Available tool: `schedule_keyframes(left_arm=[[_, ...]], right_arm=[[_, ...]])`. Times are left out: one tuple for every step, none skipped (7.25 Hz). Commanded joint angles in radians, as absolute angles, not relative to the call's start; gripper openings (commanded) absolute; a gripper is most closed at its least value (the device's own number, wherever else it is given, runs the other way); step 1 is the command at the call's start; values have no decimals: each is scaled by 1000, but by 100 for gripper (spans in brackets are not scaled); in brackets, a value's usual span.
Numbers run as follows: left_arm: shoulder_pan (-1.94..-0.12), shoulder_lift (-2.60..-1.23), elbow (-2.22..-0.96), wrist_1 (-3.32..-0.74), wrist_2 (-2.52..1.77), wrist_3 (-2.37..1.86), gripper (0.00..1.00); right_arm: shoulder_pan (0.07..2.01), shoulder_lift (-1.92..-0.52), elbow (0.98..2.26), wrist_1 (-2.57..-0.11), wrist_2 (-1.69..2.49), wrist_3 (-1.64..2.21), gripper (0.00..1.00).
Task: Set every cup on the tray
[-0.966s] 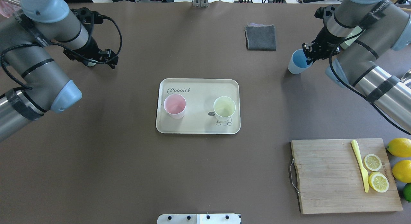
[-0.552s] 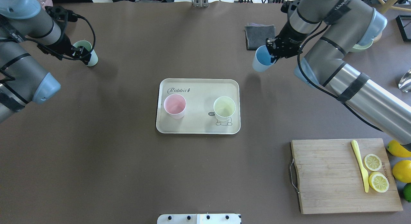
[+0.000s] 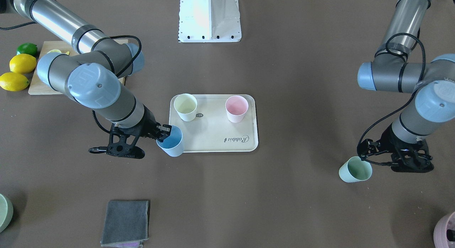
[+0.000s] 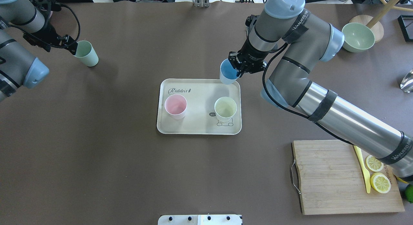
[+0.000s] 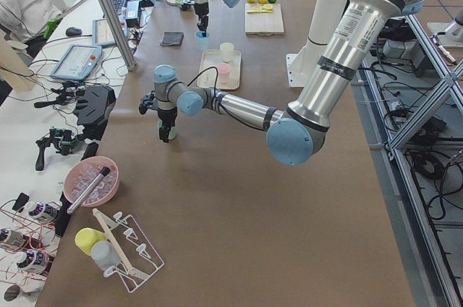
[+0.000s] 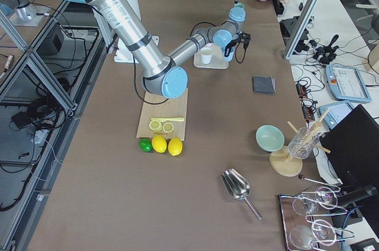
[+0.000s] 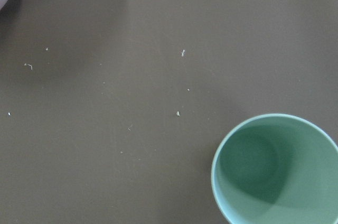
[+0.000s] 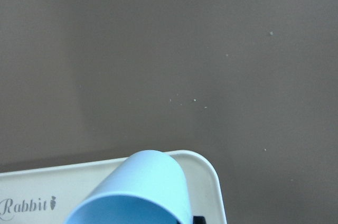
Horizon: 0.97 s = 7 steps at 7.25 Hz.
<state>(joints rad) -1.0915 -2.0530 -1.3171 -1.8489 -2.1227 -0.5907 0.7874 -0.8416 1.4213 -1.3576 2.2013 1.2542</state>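
**Blue cup carried over to tray corner**

Right claw [image 4: 238, 71] had swung leftward since the earlier frame, clamped on the rim of the light blue cup [image 4: 227, 74], now tilted over the tray's [image 4: 196, 99] far right corner. Pink cup [image 4: 175, 106] and yellow cup [image 4: 225, 108] stood on tray. Mint green cup [image 4: 86, 54] sat on bench [image 4: 129, 170], well left. Left claw [image 4: 71, 46] was at its rim; grip could not be told.

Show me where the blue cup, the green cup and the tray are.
blue cup [image 4: 227, 70]: overhead view, its inner wall.
green cup [image 4: 90, 59]: overhead view, its outer side.
tray [image 4: 200, 92]: overhead view, bare floor near the lettering.
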Motion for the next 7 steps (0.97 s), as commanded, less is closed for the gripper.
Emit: schedule_keyframes(left_arm=[[-1098, -2083, -1272, -1859, -2145, -597, 98], [-1094, -2104, -1237, -1890, -2145, -635, 98], [-1091, -2111, -1209, -1916, -2145, -644, 98], [-1086, -2112, -1186, -1936, -2145, -646, 85], [-1065, -2112, -1181, -1957, -2145, -673, 51], [-1057, -2114, -1181, -1957, -2152, -687, 1], [-1057, -2114, -1183, -1957, -2170, -689, 0]], right_arm=[[735, -842, 1433, -1358, 2166, 1279, 0], [709, -848, 1434, -1358, 2161, 1291, 0], [680, -860, 1427, -1353, 2143, 1282, 0], [683, -862, 1431, -1359, 2160, 1279, 15], [695, -864, 1437, -1359, 2167, 1275, 99], [734, -871, 1468, -1365, 2213, 1275, 100], [782, -896, 1504, -1373, 2267, 1275, 100]])
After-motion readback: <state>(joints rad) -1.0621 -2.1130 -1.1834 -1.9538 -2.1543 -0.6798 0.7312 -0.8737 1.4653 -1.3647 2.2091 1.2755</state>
